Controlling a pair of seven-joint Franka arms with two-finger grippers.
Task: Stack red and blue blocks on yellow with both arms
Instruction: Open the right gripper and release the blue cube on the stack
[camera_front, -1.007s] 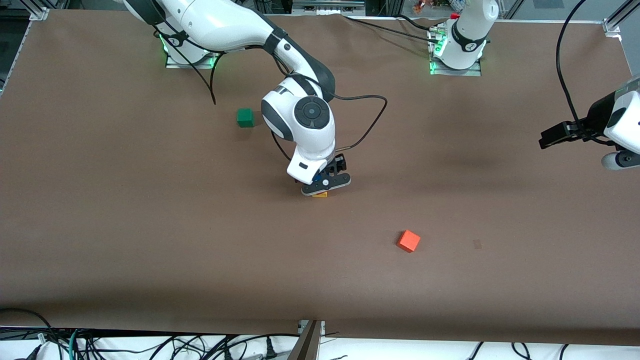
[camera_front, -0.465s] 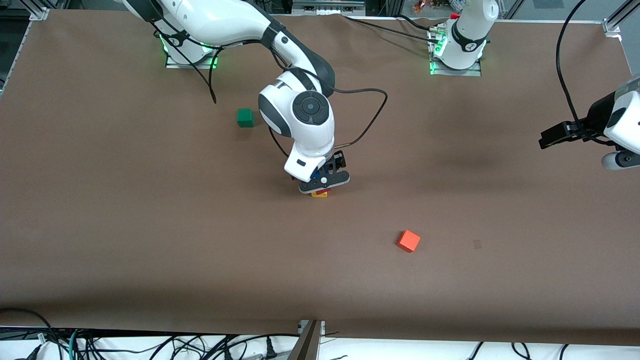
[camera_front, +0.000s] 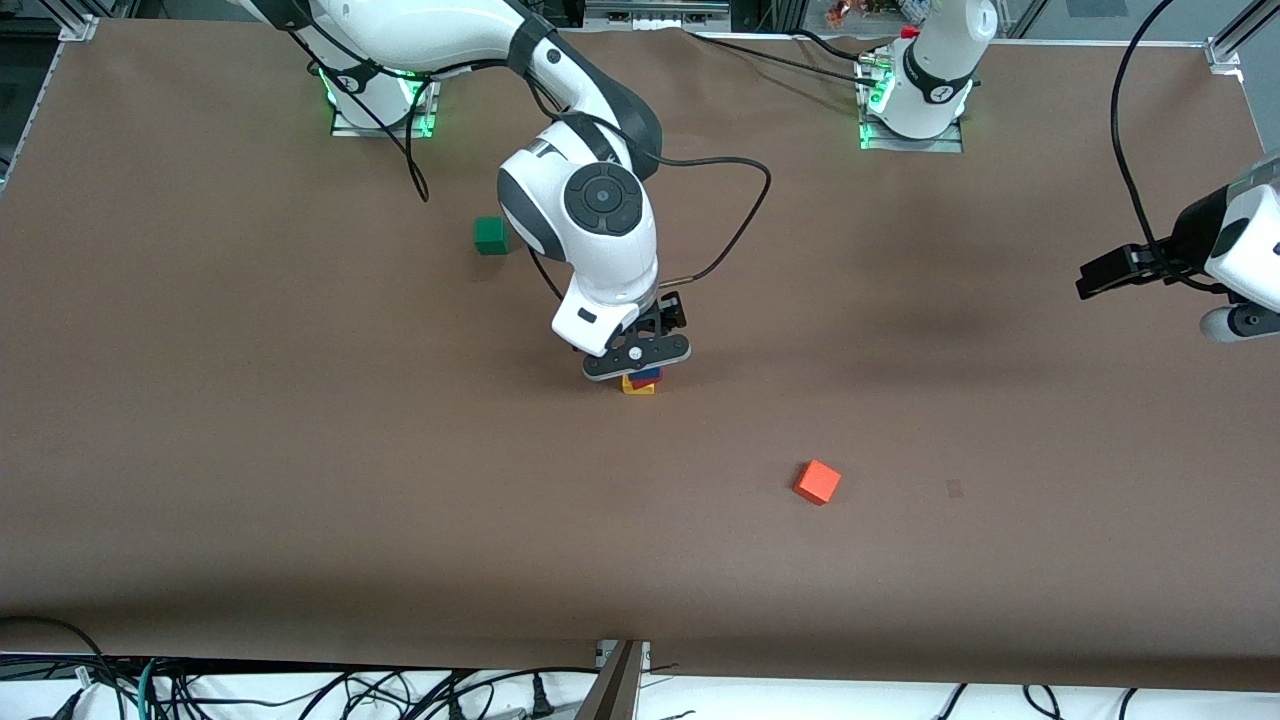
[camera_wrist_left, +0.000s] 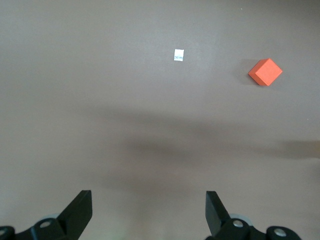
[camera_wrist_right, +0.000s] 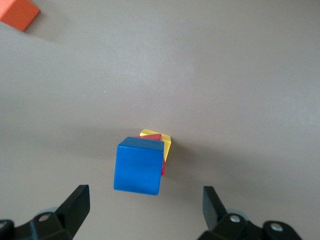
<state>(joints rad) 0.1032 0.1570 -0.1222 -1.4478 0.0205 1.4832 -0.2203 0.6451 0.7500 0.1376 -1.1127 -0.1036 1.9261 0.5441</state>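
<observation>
The blue block sits on the red block, which sits on the yellow cube. In the front view the stack shows mid-table, with blue over red over yellow. My right gripper is open and empty just above the stack; in its wrist view the fingers stand wide apart, clear of the blue block. My left gripper is open and empty, waiting in the air at the left arm's end of the table.
An orange-red cube lies nearer the front camera than the stack, toward the left arm's end; it also shows in the left wrist view and the right wrist view. A green cube lies farther back. A small white tag is on the table.
My right gripper has risen from around the stack, leaving the blue block on top of red and yellow. The left arm has not moved.
</observation>
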